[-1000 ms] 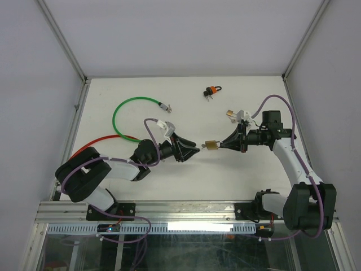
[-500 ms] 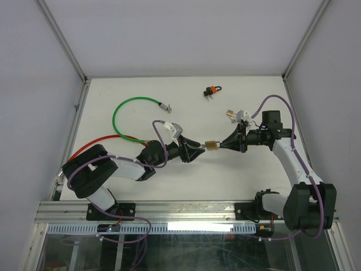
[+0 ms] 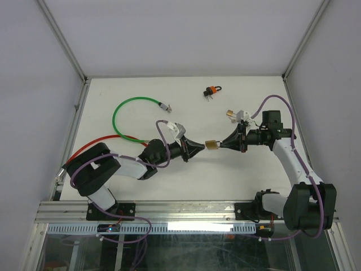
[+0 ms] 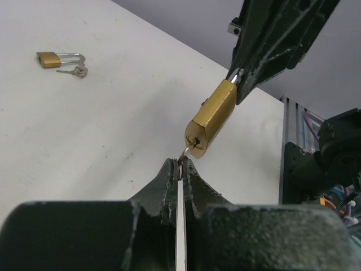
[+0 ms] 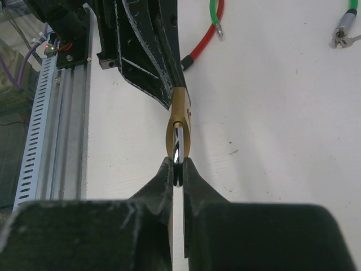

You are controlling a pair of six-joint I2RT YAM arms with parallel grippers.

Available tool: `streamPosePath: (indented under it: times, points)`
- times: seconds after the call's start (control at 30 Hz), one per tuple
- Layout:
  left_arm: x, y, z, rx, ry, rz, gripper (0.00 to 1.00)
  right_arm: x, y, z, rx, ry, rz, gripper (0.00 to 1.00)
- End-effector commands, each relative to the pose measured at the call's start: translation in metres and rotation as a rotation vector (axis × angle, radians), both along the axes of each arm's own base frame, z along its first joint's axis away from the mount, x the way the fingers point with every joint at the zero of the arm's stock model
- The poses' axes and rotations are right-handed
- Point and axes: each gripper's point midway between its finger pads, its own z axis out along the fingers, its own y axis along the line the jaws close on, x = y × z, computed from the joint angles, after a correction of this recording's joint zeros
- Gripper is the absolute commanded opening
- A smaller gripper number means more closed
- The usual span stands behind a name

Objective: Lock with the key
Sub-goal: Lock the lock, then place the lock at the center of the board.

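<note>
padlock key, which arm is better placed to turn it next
Left. The left pincer pinches the key at the keyhole of the brass padlock; the right pincer only grips its shackle, holding it steady.

A robotics lab test cell. A white table (image 3: 186,96) sits boxed in by plain pale panels (image 3: 34,84) on aluminium struts (image 3: 62,39). A left robot arm (image 3: 121,167) and right robot arm (image 3: 290,158) are bolted to a slotted aluminium rail (image 3: 186,210) at its near edge, purple cables (image 3: 275,96) exposed, a lit circuit board (image 3: 110,228) below
</note>
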Motion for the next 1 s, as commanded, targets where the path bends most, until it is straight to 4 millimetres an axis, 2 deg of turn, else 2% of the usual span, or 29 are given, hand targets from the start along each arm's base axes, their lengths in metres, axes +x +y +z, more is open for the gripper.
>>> streamPosePath:
  times: [0.0,0.17,0.3,0.4,0.5,0.57,0.63,0.77,0.97]
  points:
    - [-0.011,0.004,0.024,-0.054,-0.204,-0.039,0.0,0.0,0.006,0.027,0.059,-0.092,0.043,0.0]
    - [-0.003,0.021,0.007,0.006,-0.266,0.021,0.0,0.005,0.002,0.029,0.034,-0.094,0.017,0.0]
    - [0.009,0.041,-0.004,-0.007,-0.194,0.049,0.0,0.01,-0.003,0.033,0.034,-0.083,-0.015,0.0]
    - [0.017,0.055,-0.006,-0.062,-0.121,0.054,0.0,0.013,-0.005,0.034,0.036,-0.078,-0.028,0.0]
    - [0.017,0.06,-0.005,-0.099,-0.097,0.043,0.0,0.018,-0.008,0.033,0.026,-0.075,-0.049,0.0]
    - [0.018,0.058,-0.005,-0.103,-0.081,0.034,0.0,0.026,-0.011,0.031,0.012,-0.075,-0.081,0.0]
    - [0.021,0.051,-0.013,-0.08,-0.018,0.022,0.0,0.043,-0.019,0.024,-0.019,-0.017,-0.191,0.0]
    - [0.036,0.026,-0.028,-0.032,0.149,-0.023,0.0,0.077,-0.044,0.012,-0.072,0.038,-0.402,0.0]
    - [0.058,-0.004,-0.054,0.024,0.355,-0.021,0.0,0.105,-0.075,-0.003,-0.108,0.157,-0.606,0.0]
